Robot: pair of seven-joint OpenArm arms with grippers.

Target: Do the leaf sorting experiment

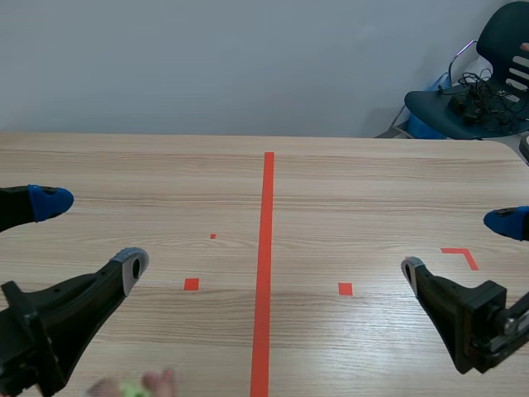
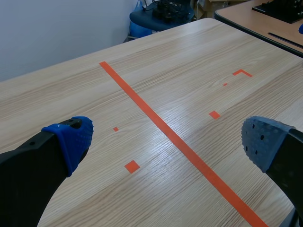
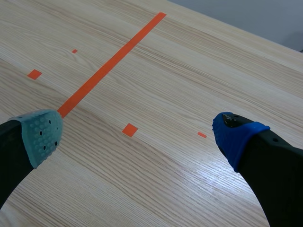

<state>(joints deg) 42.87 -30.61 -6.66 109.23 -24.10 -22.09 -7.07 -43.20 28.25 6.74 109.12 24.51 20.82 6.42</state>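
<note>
No leaf shows plainly in any view. At the near edge of the wooden table [image 1: 347, 190] in the scene view a person's blurred fingers hold a small green thing [image 1: 136, 385]; I cannot tell what it is. My left gripper [image 1: 91, 235] hovers well above the table's left half, open, with nothing between its fingers [image 2: 168, 142]. Over the right half my right gripper [image 1: 459, 245] is also open and empty [image 3: 138, 133]. A long orange-red tape line [image 1: 266, 265] runs down the table's middle between the two grippers.
Behind the table's far right corner stands a dark chair [image 1: 475, 91] with a bundle of cables on its seat. A second table [image 2: 265, 19] shows beyond that corner in the left wrist view. A plain grey wall backs the far edge.
</note>
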